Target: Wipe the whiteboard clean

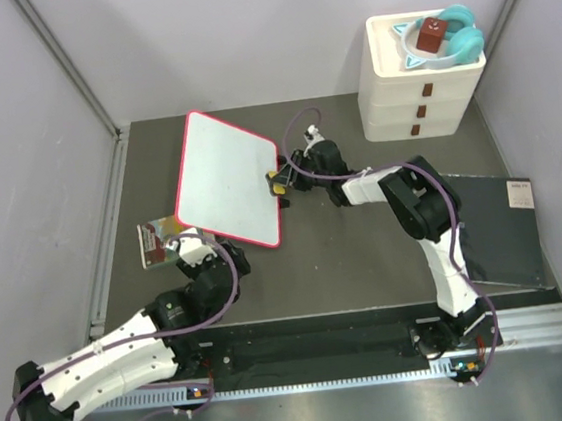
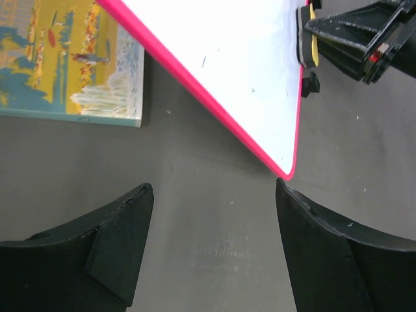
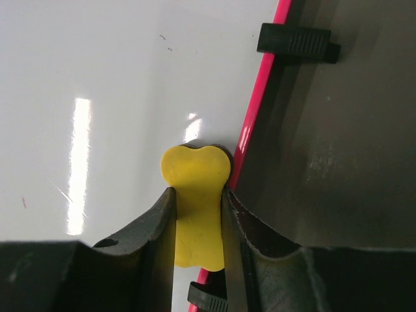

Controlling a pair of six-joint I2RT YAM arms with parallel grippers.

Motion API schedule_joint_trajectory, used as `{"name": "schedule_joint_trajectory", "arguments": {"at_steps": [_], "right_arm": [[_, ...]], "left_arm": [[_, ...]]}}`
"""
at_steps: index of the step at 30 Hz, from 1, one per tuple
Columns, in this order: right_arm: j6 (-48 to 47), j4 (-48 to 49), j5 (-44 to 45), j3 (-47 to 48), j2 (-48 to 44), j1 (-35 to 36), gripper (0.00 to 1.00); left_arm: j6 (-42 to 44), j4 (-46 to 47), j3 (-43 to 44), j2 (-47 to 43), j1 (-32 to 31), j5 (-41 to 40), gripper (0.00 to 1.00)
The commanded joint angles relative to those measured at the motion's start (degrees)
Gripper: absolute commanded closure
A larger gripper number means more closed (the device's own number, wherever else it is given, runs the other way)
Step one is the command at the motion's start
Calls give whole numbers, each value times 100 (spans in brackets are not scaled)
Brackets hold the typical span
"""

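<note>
The whiteboard (image 1: 225,176), white with a red-pink frame, lies tilted on the dark table and looks blank apart from faint specks. It also shows in the left wrist view (image 2: 240,58) and the right wrist view (image 3: 104,84). My right gripper (image 1: 278,182) (image 3: 197,201) is shut on a yellow bone-shaped eraser (image 3: 197,195), which rests on the board at its right edge between two black clips (image 3: 297,41). My left gripper (image 1: 190,242) (image 2: 214,195) is open and empty over bare table, just in front of the board's near corner (image 2: 286,170).
A colourful picture book (image 1: 155,240) lies left of the board's near edge, also in the left wrist view (image 2: 65,65). A white drawer unit (image 1: 418,75) with teal and red items on top stands at the back right. A dark flat sheet (image 1: 499,228) lies at the right.
</note>
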Motion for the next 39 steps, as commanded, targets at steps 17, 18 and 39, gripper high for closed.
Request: {"name": "schedule_joint_trajectory", "arguments": {"at_steps": [17,18,39], "right_arm": [[209,-573,-463,-1361,-332,966,100],[244,-521,-437,-1396,-358,1011,100],[192,-432,-86,-1449,-684,1407,100]], "left_arm": [[436,1756,-487,394,3,-639,15],[462,1712,-434,394,12,-639,16],[2149,367,1578,-978,12,-1036,13]]}}
